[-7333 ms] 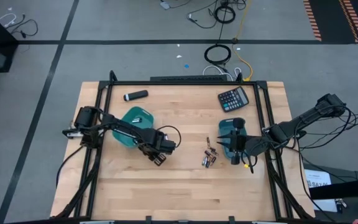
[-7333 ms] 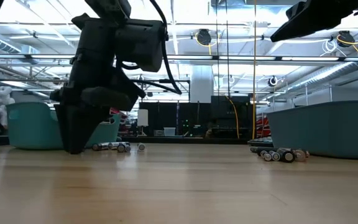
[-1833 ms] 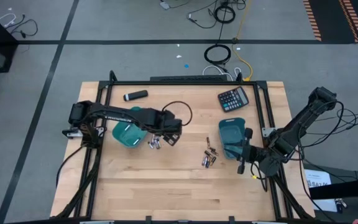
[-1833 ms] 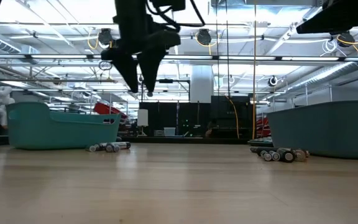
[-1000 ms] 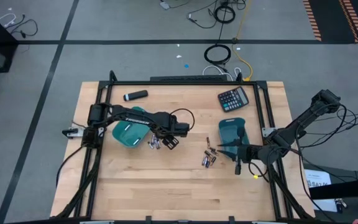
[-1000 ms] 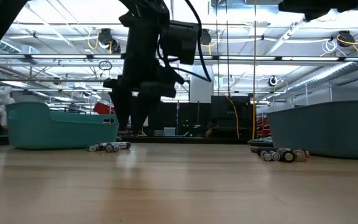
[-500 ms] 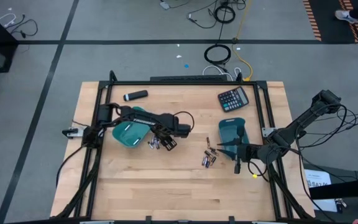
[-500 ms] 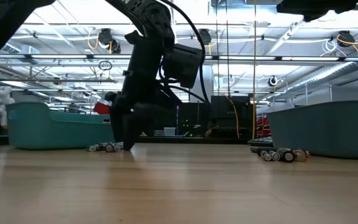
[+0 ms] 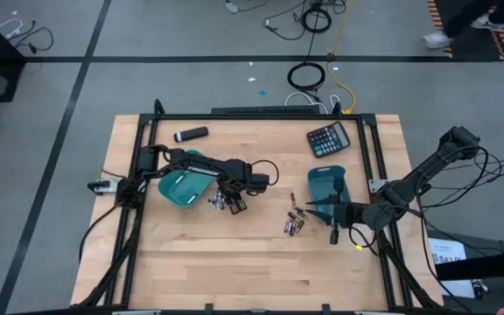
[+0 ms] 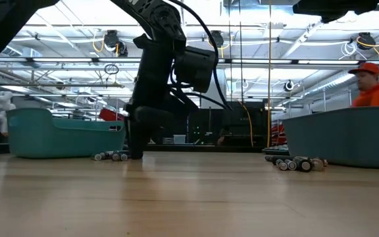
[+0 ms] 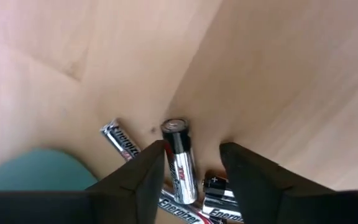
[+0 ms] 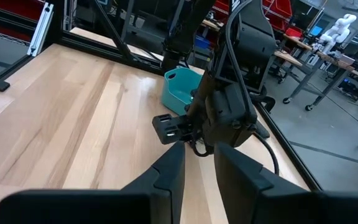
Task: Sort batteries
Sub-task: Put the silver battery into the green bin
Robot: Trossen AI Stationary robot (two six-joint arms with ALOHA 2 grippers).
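Pale wooden desk, black-framed, standing on a grey floor crossed by dark lines, with coiled cables beyond its far edge. High view: black calculator near the far right corner; black marker-like cylinder near the far left corner; left teal tray toward the left edge; right teal tray toward the right edge. Batteries lie in two clusters: one just beside the left tray, another near the desk's middle, just left of the right tray. Left gripper sits low over the first cluster. Right gripper hangs near the right edge, over the right tray.

Low view: open workshop hall behind, with ceiling lights, cable loops and a person in orange at the far right. Both battery clusters rest on the wood in front of the trays.

Left wrist view: left gripper has its fingers spread, straddling a silvery cell without closing on it; further cells lie alongside.

Right wrist view: right gripper parted, holding nothing; left arm and its tray seen across the desk.
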